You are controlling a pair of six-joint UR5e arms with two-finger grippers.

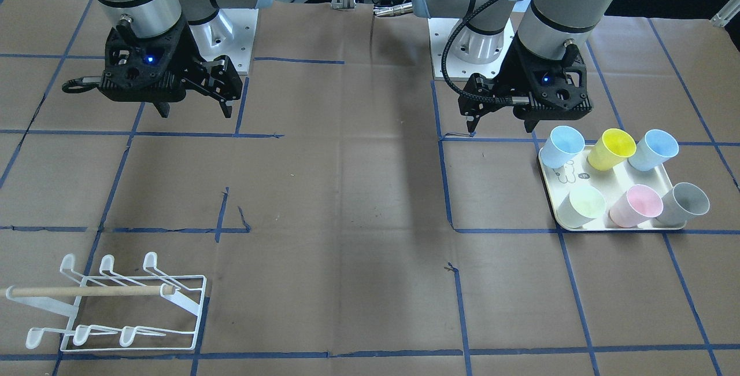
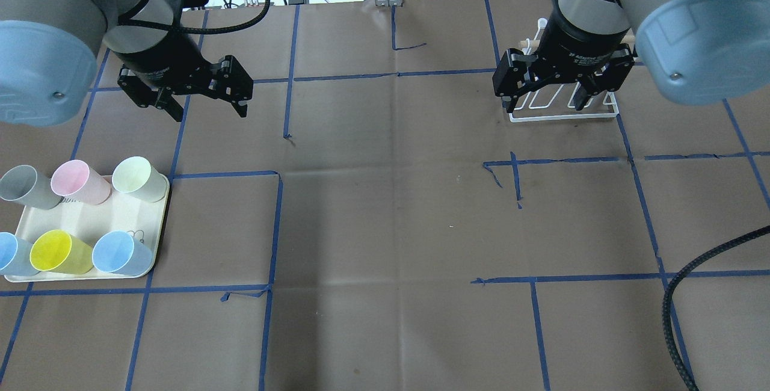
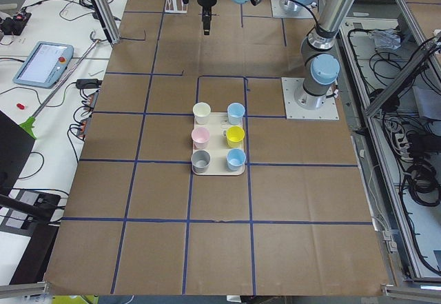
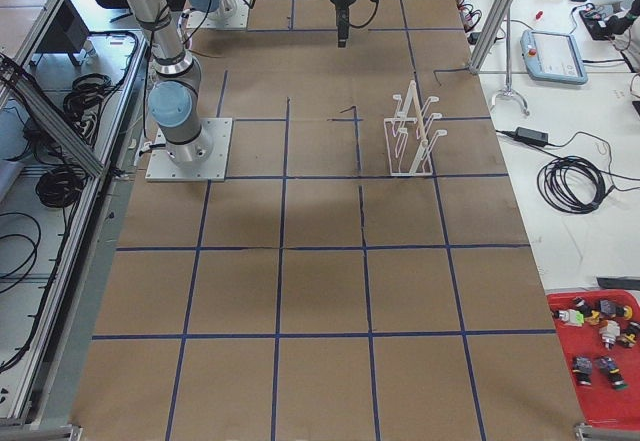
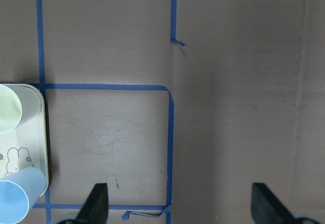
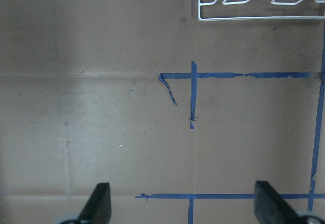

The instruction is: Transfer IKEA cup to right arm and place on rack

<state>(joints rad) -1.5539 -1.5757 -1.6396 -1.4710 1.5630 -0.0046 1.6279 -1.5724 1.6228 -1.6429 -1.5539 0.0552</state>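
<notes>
Brown kraft paper over the whole table (image 1: 370,202), ruled into squares with blue tape (image 1: 445,185), a few strips torn short. Around it, aluminium framing, loose cables and a teach pendant (image 3: 43,63) on a side bench. At the other end, a red bin (image 4: 600,361) of small parts.

High over the paper near the tray (image 2: 90,222), the left gripper (image 2: 209,111): fingers (image 5: 96,206) spread wide, nothing between them, touching nothing. Likewise aloft and empty, the right gripper (image 2: 544,102), overlapping the rack in the overhead view, fingers (image 6: 101,203) just as far apart.

On the cream tray at the robot's left, six IKEA cups in two rows of three, all upright, mouths up. In one row, a grey cup (image 2: 24,186), a pink cup (image 2: 78,181) and a pale-green cup (image 2: 138,178). In the other, a yellow cup (image 2: 60,251) between two light-blue cups (image 2: 120,252).

Well apart, toward the table's opposite end on the operators' side, the white wire rack (image 1: 115,306), standing on its base with looped prongs turned up. Across it, a wooden dowel (image 1: 87,291), long axis along the table's length.
</notes>
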